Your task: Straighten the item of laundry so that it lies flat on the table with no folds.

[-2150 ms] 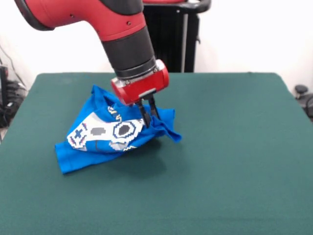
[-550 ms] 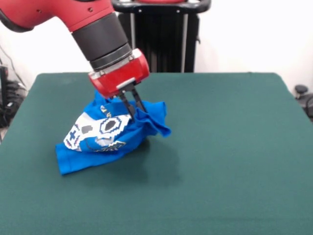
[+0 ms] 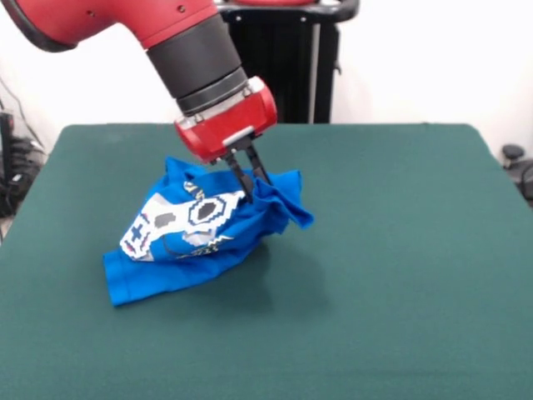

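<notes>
The blue T-shirt with the white pixel-art controller print lies bunched and folded on the left half of the green table. One part is pulled up into a peak, while a lower hem rests on the cloth at the front left. My gripper comes down from the upper left on the red and black arm. It is shut on a fold of the shirt near the print's right side and holds that part lifted off the table. A loose flap hangs to the right of the gripper.
The black pedestal stands behind the table's far edge. Dark items show beyond the table's left edge and right edge.
My gripper, still shut on the shirt, swung left and then back right and slightly up. The lifted shirt followed, and its front hem shifted a little right.
</notes>
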You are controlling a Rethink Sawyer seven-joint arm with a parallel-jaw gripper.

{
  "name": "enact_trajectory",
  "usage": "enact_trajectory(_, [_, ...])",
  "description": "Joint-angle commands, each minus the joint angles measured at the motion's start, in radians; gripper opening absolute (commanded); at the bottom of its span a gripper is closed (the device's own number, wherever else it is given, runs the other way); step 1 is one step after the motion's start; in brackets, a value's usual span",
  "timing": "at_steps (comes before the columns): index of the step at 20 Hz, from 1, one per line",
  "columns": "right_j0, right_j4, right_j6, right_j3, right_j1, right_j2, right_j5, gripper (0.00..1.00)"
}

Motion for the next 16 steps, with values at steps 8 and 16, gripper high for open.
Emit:
enact_trajectory(8, [0.227,0.121,0.29,0.008,-0.102,-0.037,-0.008,0.0])
enact_trajectory(16, [0.337,0.245,0.356,0.044,-0.231,-0.069,0.017,0.0])
